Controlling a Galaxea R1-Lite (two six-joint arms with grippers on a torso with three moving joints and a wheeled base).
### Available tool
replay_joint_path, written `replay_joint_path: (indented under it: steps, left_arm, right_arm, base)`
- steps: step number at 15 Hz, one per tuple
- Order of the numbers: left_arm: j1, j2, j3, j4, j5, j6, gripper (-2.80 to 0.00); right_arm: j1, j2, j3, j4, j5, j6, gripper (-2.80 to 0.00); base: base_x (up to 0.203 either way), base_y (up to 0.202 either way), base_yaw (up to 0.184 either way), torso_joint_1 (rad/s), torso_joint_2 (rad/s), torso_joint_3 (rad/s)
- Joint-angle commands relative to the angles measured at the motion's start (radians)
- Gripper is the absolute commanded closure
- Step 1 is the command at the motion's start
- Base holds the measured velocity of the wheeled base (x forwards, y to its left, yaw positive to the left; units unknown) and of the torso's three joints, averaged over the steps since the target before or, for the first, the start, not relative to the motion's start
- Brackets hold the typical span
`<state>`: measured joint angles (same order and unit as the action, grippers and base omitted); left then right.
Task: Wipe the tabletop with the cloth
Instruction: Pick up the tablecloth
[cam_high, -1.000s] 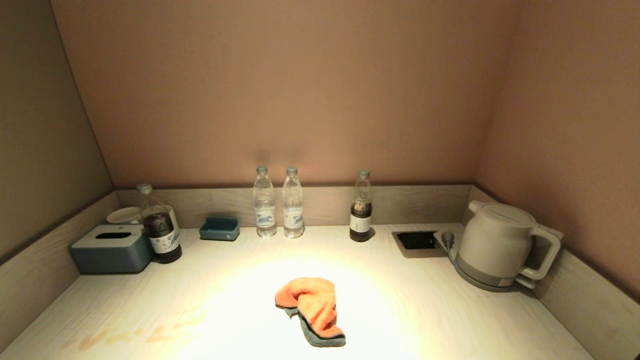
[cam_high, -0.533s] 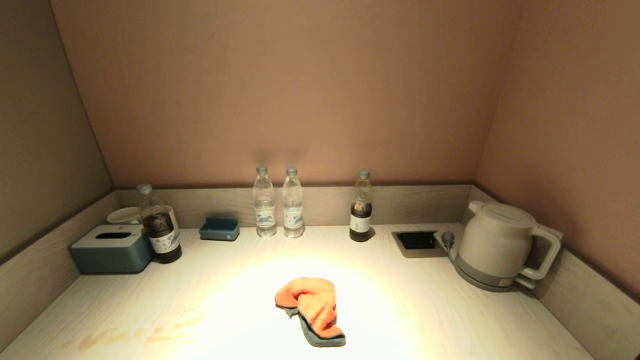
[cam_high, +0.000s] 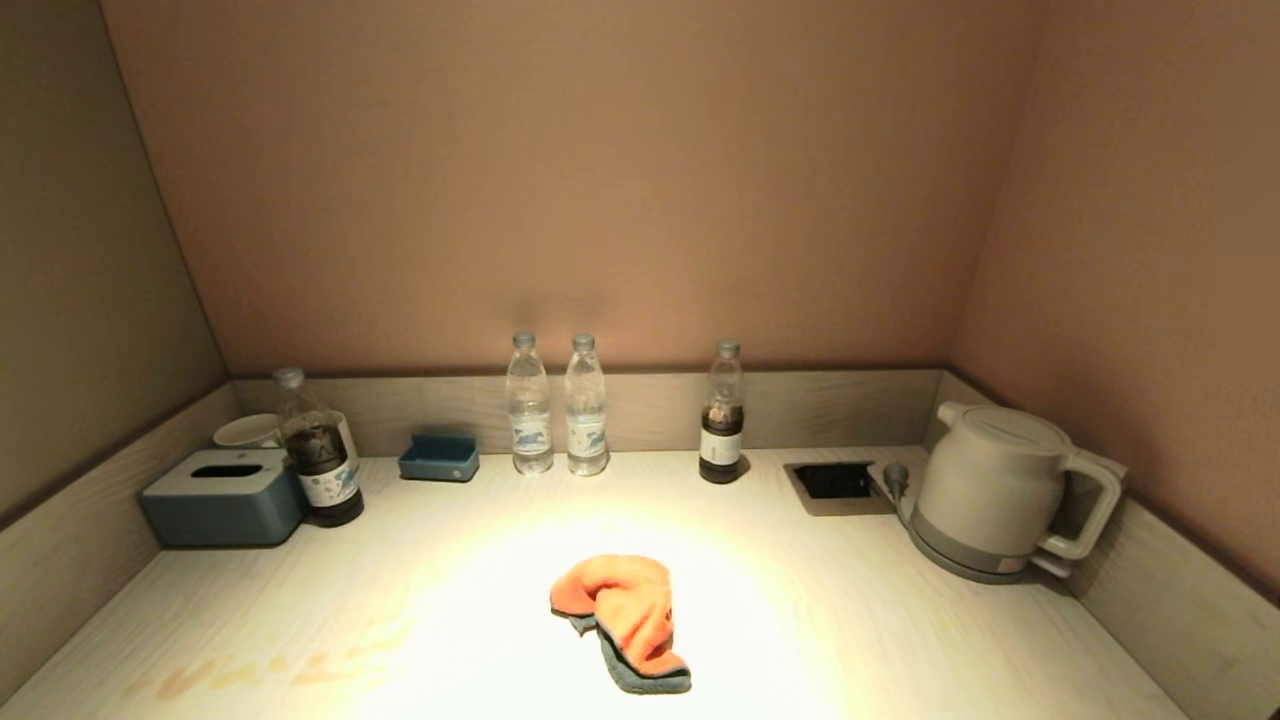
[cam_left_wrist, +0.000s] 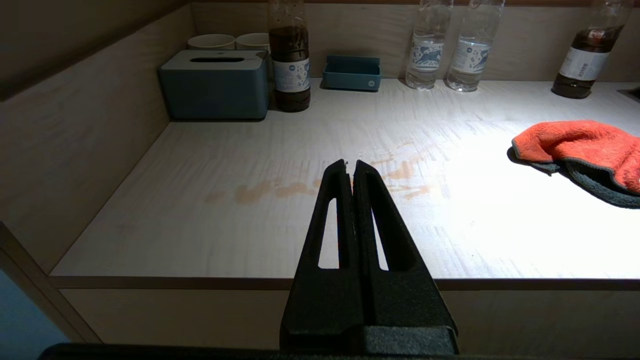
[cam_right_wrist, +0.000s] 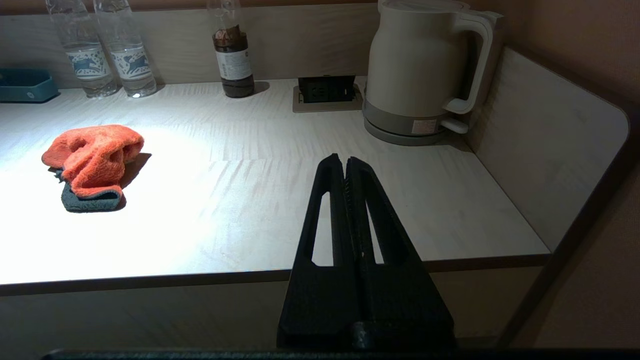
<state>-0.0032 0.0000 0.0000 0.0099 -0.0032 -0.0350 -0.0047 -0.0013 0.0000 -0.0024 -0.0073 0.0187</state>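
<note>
The orange-red cloth (cam_high: 622, 608) with a dark grey underside lies crumpled near the middle front of the pale wood-grain tabletop (cam_high: 450, 560). It also shows in the left wrist view as the cloth (cam_left_wrist: 585, 145) and in the right wrist view as the cloth (cam_right_wrist: 92, 157). Orange-brown smears (cam_left_wrist: 280, 187) mark the tabletop at the front left. My left gripper (cam_left_wrist: 350, 164) is shut and empty, held back at the table's front edge on the left. My right gripper (cam_right_wrist: 345, 159) is shut and empty at the front edge on the right. Neither arm shows in the head view.
Along the back rim stand a blue-grey tissue box (cam_high: 222, 497), cups (cam_high: 250, 430), a dark bottle (cam_high: 318, 450), a small blue tray (cam_high: 439, 457), two water bottles (cam_high: 556, 405) and another dark bottle (cam_high: 722, 415). A black recess (cam_high: 832, 481) and white kettle (cam_high: 1000, 490) sit at right.
</note>
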Motion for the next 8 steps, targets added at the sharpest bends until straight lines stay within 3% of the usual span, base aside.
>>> replay_joint_path:
  steps: [1,8]
  left_arm:
    - [0.0,0.0,0.0,0.002,-0.002,0.006,0.0]
    - [0.002,0.002,-0.002,0.005,0.0,0.064,0.0]
  right_arm:
    - [0.0,0.001,0.0,-0.001,0.0,0.0,0.0]
    - [0.0,0.001,0.0,-0.001,0.0,0.0,0.0]
  base:
    - [0.0,0.0,0.0,0.0,0.0,0.0]
    - [0.0,0.0,0.0,0.0,0.0,0.0]
